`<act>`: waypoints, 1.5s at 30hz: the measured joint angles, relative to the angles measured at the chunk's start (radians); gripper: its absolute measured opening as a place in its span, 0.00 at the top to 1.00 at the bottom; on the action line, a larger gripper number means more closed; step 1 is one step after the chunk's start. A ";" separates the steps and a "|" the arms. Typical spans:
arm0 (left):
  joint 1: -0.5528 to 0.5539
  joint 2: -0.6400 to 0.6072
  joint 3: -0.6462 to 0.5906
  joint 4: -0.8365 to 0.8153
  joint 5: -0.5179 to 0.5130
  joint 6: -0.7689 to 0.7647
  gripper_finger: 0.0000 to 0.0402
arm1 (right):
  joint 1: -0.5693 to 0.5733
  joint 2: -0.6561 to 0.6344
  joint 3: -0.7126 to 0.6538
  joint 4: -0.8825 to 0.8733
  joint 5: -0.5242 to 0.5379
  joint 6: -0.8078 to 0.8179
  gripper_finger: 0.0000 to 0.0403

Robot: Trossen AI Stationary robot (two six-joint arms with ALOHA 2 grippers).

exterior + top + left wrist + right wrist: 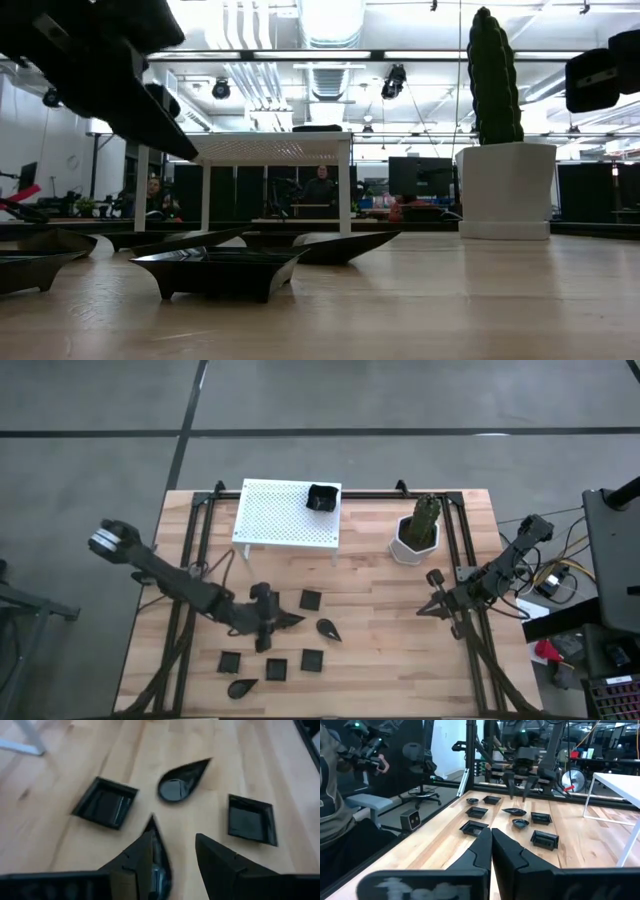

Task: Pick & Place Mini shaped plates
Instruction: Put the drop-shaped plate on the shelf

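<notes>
Several mini shaped plates, black, lie on the wooden table: squares point(311, 599) point(313, 659) point(277, 669) point(230, 661) and teardrops point(328, 628) point(242, 687). One more square plate point(321, 497) sits on the white rack point(280, 515). My left gripper point(275, 622) point(175, 845) hangs open, slanting down, just above another teardrop plate point(152, 827) point(514, 811). The plate lies flat on the table, partly hidden under one finger. The right wrist view shows a gap between fingertips and plate. My right gripper point(432, 605) point(491, 837) waits shut and level at the table's right.
A white pot with a green cactus point(415, 532) stands right of the rack. Black frame rails point(455, 560) run along the table's sides. People sit in the room beyond the table. Bare wood lies between the plates and my right gripper.
</notes>
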 joint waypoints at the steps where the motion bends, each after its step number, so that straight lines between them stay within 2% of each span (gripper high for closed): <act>1: -0.012 0.018 0.014 0.001 -0.012 0.001 0.65 | 0.000 0.000 0.000 0.000 0.000 -0.001 0.98; 9: -0.061 0.180 0.138 -0.069 -0.116 -0.012 0.68 | 0.000 0.000 0.000 0.000 0.000 0.000 0.98; 17: -0.064 0.286 0.207 -0.114 -0.088 -0.090 0.69 | 0.000 0.000 0.000 0.000 0.000 -0.002 0.98; 31: -0.063 0.360 0.200 -0.157 -0.104 -0.143 0.69 | 0.000 0.000 0.000 0.000 0.000 -0.002 0.98; 45: -0.061 0.368 0.200 -0.194 -0.137 -0.139 0.69 | 0.000 0.000 0.000 0.000 0.000 -0.001 0.98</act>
